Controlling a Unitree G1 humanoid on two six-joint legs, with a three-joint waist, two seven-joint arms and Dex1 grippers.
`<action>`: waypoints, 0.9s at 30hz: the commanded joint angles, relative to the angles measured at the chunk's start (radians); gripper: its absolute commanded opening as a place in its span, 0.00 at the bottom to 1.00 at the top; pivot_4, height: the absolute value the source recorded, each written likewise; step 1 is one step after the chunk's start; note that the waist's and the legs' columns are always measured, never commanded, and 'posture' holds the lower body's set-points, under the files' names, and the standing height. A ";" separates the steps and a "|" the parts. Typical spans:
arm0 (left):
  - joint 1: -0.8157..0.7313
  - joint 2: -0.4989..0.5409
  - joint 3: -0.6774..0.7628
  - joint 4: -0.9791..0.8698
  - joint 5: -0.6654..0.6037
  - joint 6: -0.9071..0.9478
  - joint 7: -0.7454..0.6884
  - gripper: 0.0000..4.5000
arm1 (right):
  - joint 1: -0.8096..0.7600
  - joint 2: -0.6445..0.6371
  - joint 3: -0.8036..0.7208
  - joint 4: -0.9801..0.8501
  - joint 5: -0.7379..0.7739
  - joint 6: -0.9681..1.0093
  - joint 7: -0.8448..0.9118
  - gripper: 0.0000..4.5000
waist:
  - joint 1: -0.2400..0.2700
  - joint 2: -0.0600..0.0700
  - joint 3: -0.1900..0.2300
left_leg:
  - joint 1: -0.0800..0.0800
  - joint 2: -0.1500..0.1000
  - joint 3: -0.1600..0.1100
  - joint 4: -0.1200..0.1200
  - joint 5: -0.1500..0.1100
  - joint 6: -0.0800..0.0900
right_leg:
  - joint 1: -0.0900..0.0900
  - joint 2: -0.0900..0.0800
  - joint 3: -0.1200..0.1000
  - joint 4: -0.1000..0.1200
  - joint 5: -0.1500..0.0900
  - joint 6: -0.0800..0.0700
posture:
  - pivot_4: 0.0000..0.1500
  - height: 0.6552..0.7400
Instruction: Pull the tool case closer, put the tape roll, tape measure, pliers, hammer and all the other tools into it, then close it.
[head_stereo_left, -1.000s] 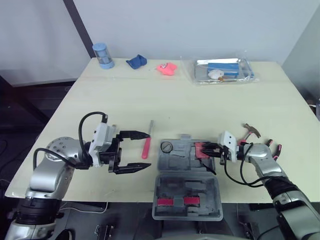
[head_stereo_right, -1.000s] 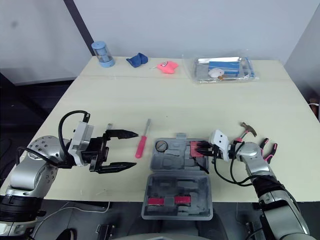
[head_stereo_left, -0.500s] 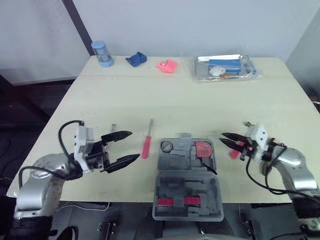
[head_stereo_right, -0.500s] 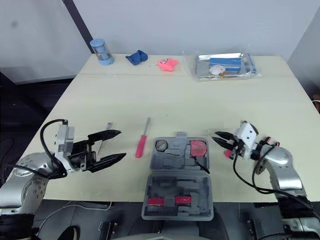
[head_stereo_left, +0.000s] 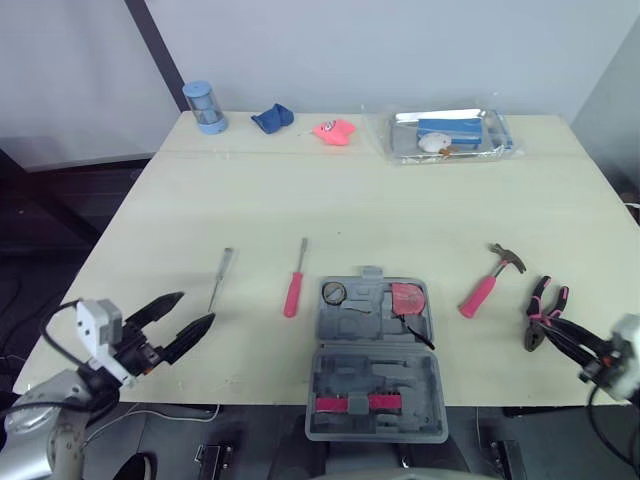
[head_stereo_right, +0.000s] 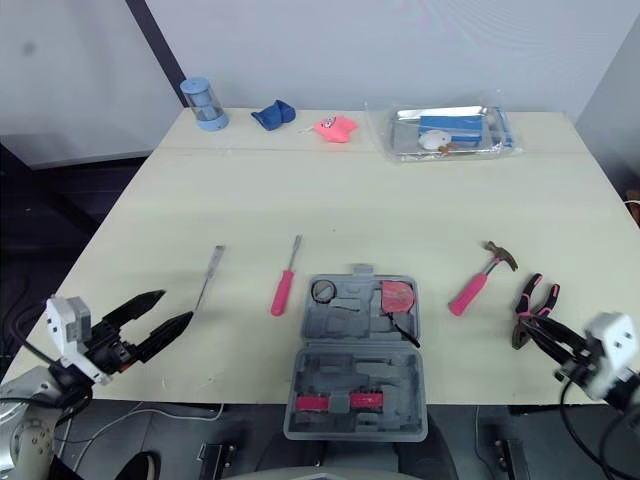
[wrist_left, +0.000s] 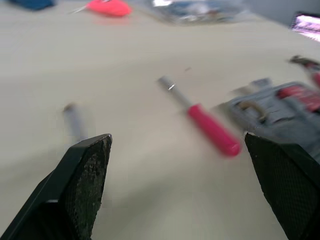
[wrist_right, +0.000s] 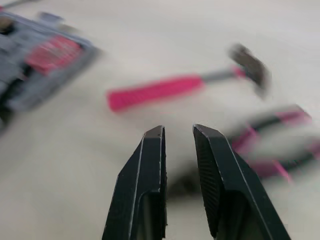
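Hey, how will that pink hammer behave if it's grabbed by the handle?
The hammer looks rigid. Its metal head sits at one end, so held by the handle it will probably tip head-down. Its crosswise head likely stops it rolling.

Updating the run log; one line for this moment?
tool case open | tape measure inside | hammer, pliers, screwdriver on table | left gripper open | right gripper slightly open

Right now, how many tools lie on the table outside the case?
4: a metal rod far left, a screwdriver left of the case, a hammer right of it, pliers farthest right. More may sit inside the case.
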 joint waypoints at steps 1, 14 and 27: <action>0.006 0.003 0.035 0.034 0.007 -0.046 -0.002 1.00 | 0.030 0.002 -0.063 0.011 0.031 -0.014 0.002 0.60 | 0.000 0.000 0.000 | 0.000 0.000 0.000 0.000 0.000 0.000 | 0.000 0.000 0.000 0.000 0.000 0.000 | 1.00 1.00; 0.010 0.033 0.064 0.214 0.029 -0.129 -0.049 1.00 | 0.108 0.052 -0.089 0.047 0.001 -0.059 -0.040 0.99 | 0.000 0.000 -0.002 | 0.001 0.000 0.002 -0.003 0.000 0.000 | 0.000 0.000 0.001 -0.003 0.000 0.000 | 1.00 1.00; -0.066 0.050 -0.066 0.015 0.044 -0.115 -0.117 1.00 | 0.070 0.162 0.040 -0.344 -0.039 0.157 -0.371 0.99 | 0.002 0.000 -0.002 | 0.001 0.000 0.001 -0.003 0.000 0.000 | 0.000 0.000 0.001 -0.003 0.000 0.000 | 1.00 1.00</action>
